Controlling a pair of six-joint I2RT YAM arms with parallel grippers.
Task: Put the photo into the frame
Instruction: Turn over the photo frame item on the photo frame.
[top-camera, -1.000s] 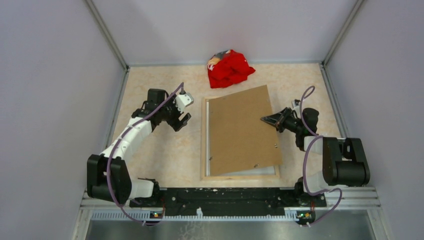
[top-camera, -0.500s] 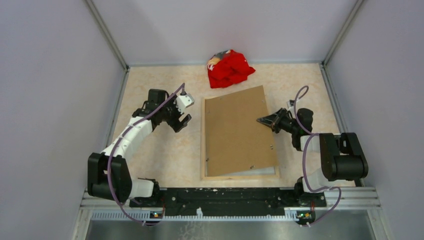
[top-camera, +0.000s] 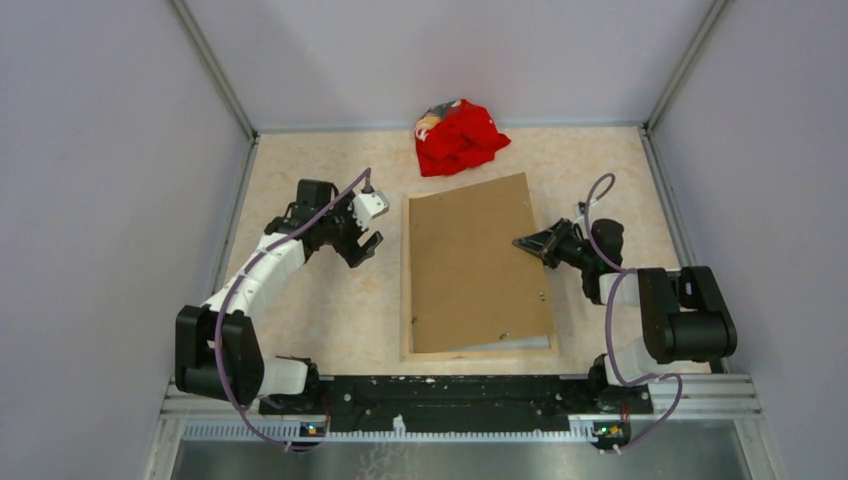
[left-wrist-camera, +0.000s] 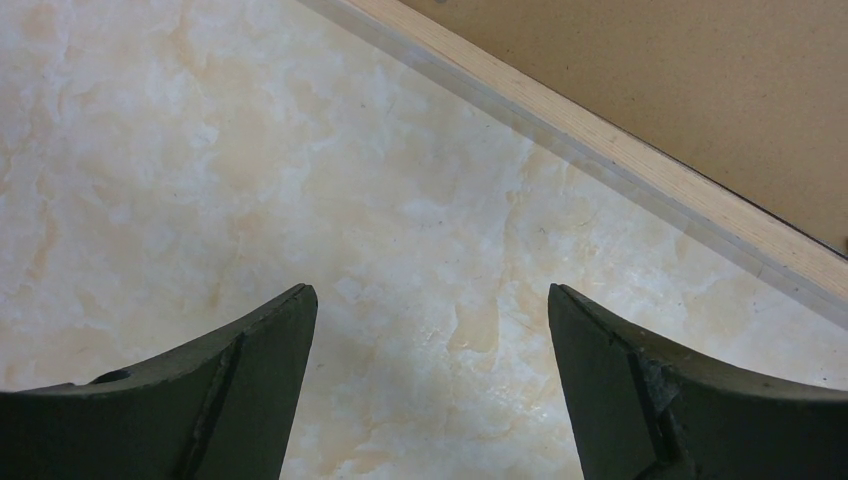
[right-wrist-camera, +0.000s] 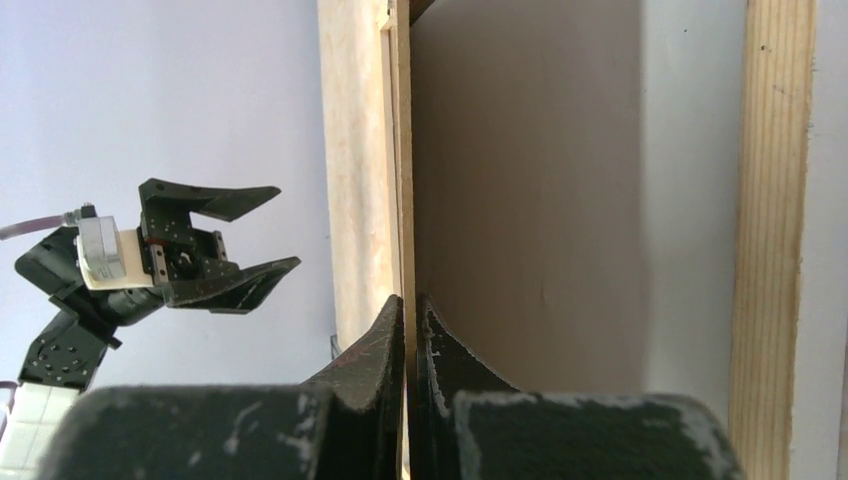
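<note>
The frame (top-camera: 406, 290) lies face down mid-table, its pale wood edges (right-wrist-camera: 770, 200) up. A brown backing board (top-camera: 475, 265) covers most of it, slightly askew. My right gripper (top-camera: 520, 243) is shut on the board's right edge; in the right wrist view the jaws (right-wrist-camera: 411, 305) pinch the thin board (right-wrist-camera: 520, 180). A white strip (top-camera: 515, 342) shows inside the frame past the board's near edge, apparently the photo's plain back (right-wrist-camera: 690, 150). My left gripper (top-camera: 366, 246) hangs open over bare table left of the frame (left-wrist-camera: 620, 150), its jaws (left-wrist-camera: 430, 300) holding nothing.
A crumpled red cloth (top-camera: 458, 136) lies at the back of the table, just beyond the frame. Grey walls close in the left, right and far sides. The arm bases sit on a black rail (top-camera: 460, 390) at the near edge.
My right gripper has moved the backing board slightly to the left, but it still lies askew over the frame. The left gripper has barely moved.
</note>
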